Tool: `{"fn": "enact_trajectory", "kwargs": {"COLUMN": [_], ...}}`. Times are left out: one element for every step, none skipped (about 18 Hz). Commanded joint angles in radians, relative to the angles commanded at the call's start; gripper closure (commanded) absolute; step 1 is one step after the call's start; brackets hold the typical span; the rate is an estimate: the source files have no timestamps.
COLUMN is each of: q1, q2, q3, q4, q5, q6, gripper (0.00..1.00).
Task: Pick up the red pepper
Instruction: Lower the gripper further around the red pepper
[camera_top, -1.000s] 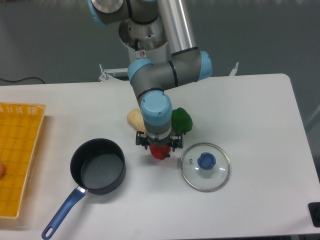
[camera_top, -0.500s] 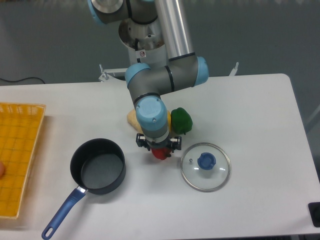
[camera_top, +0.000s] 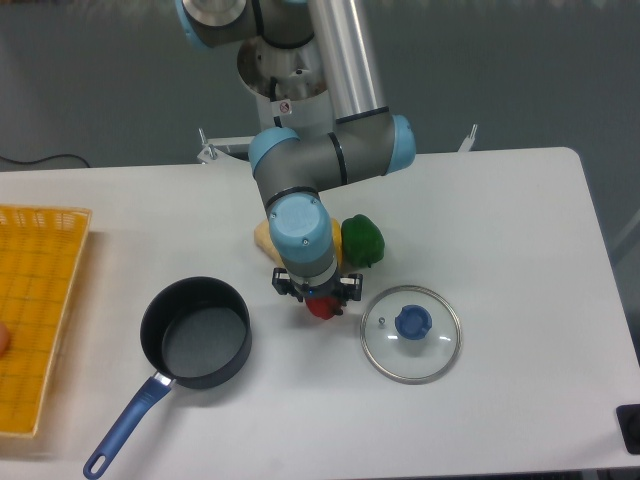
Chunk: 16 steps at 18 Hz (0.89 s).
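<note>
a single robot arm with silver tubes and light blue joint caps reaches down from the top centre of the view. its thick upper tube slants down to a bent elbow, and a short grey link turns left to the wrist, which points straight down, its round blue cap facing the camera. below the cap sits the black two-finger gripper (camera_top: 318, 298), mostly hidden by the wrist. its fingers sit close on either side of a red pepper (camera_top: 321, 305).

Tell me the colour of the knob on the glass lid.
The knob is blue, at the centre of the clear glass lid, in the fixed camera view.
</note>
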Motion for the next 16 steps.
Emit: {"fn": "enact_trajectory", "kwargs": {"q1": [0.0,0.0,0.0,-0.002,-0.002,-0.005,-0.011,-0.014,-0.014,-0.014,-0.014,-0.014,-0.014,-0.014,-0.014,-0.014], "q2": [0.003,0.005,0.006,0.008,0.008,0.009,0.011,0.015,0.015,0.015,0.015,0.015,0.015,0.015,0.015,0.017], "q3": [0.002,0.005,0.008,0.012,0.017,0.02,0.021,0.023,0.023,0.023,0.022,0.023,0.023,0.023,0.023,0.023], "q4": [0.0,0.0,0.0,0.0,0.0,0.0,0.0,0.0,0.0,0.0,0.0,0.0,0.0,0.0,0.0,0.0], "q5": [-0.002,-0.002,-0.003,-0.003,-0.003,-0.003,-0.003,-0.003,-0.003,-0.003,-0.003,-0.003,-0.003,-0.003,-0.003,-0.003], "q6": [-0.002,-0.002,-0.002,-0.005,-0.005,-0.006,-0.005,-0.005,-0.005,-0.005,-0.006,-0.006,-0.006,-0.008,-0.008,-0.008], "gripper": [0.45,0.45,0.45,0.45,0.45,0.45,0.47,0.49,0.51,0.55,0.56,0.6,0.61,0.61,0.62,0.62]}}
